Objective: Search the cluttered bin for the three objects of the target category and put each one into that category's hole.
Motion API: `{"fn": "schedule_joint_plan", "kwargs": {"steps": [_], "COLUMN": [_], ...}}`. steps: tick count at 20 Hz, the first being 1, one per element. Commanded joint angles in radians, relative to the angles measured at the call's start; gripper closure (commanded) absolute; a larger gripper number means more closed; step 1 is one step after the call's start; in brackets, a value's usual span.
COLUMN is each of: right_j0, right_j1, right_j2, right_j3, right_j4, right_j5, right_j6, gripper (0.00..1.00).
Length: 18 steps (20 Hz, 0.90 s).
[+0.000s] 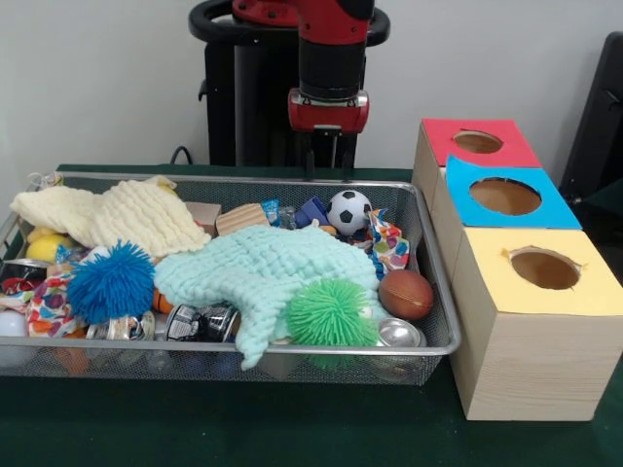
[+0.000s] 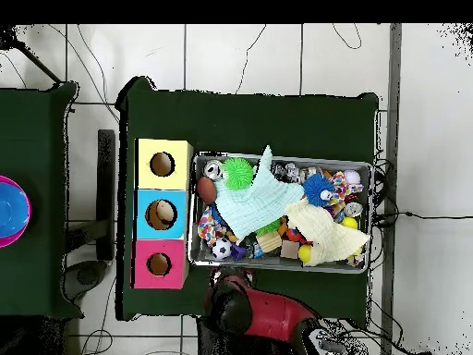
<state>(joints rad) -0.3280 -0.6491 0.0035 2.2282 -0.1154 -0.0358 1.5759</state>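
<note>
Front view: the tool (image 1: 324, 156) hangs above the far rim of the bin (image 1: 428, 342), holding nothing; whether its fingers are apart or together I cannot tell. The bin sits on the green surface (image 1: 195, 428), heaped with a mint cloth (image 1: 258, 272), a cream cloth (image 1: 136, 216), a football (image 1: 348, 210) and a brown ball (image 1: 405, 293). The hole (image 1: 477, 142) is in the farthest, red-topped box.

Overhead view: the hole (image 2: 159, 264) is nearest the robot, just beside the bin (image 2: 282, 264). Balls look light and firm but liable to roll; best gripped across the middle.
</note>
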Motion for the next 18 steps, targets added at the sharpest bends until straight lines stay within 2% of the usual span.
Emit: {"fn": "schedule_joint_plan", "kwargs": {"steps": [1,4,5,8,16,18], "right_j0": [-0.045,-0.055,-0.059,-0.059,-0.1,-0.105], "right_j1": [-0.037,-0.105,-0.168,-0.216,-0.215,-0.172], "right_j2": [0.016,0.035,0.041,0.046,0.082,0.075], "right_j3": [0.027,0.049,0.066,0.073,0.086,0.084], "right_j4": [-0.018,0.006,0.016,0.033,0.02,0.023], "right_j5": [-0.002,0.084,0.138,0.209,0.154,0.063], "right_j6": [0.173,0.166,0.156,0.14,0.154,0.195], "gripper": [0.0,0.0,0.0,0.0,0.0,0.0]}}
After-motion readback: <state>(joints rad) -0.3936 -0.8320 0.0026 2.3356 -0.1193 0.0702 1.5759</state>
